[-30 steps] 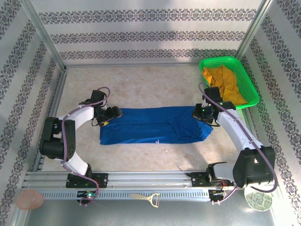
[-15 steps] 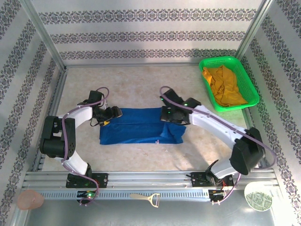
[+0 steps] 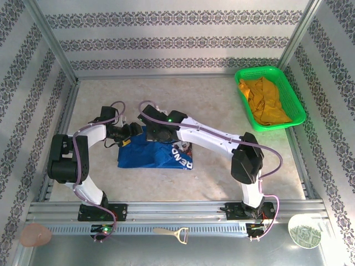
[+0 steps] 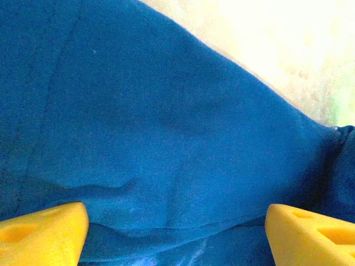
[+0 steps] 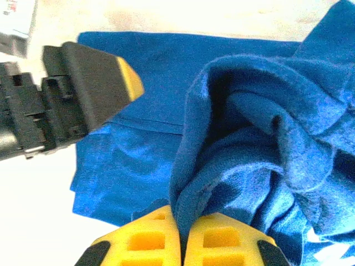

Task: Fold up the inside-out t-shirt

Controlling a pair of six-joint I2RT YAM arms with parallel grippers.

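Note:
The inside-out t-shirt (image 3: 161,156) lies left of the table's middle, royal blue and doubled over, with white print showing at its right end. My right gripper (image 3: 154,133) hangs over the middle of the shirt's upper edge. In the right wrist view it (image 5: 182,233) is shut on a bunched fold of the blue cloth (image 5: 249,127), with flat shirt beneath. My left gripper (image 3: 132,133) is beside it at the shirt's left end. It (image 4: 176,235) stands open just above the cloth (image 4: 166,127), one yellow fingertip (image 4: 41,233) on each side and nothing between them.
A green basket (image 3: 255,70) at the back right holds a mustard-yellow garment (image 3: 265,102). On the front ledge lie a bottle opener (image 3: 173,234), a pink lump (image 3: 35,234) and a round disc (image 3: 304,233). Patterned walls close in the table's sides and back.
My right gripper has carried the shirt's right end leftward across the table, folding the shirt over itself until it lies much shorter. The left gripper has stayed open at the left end.

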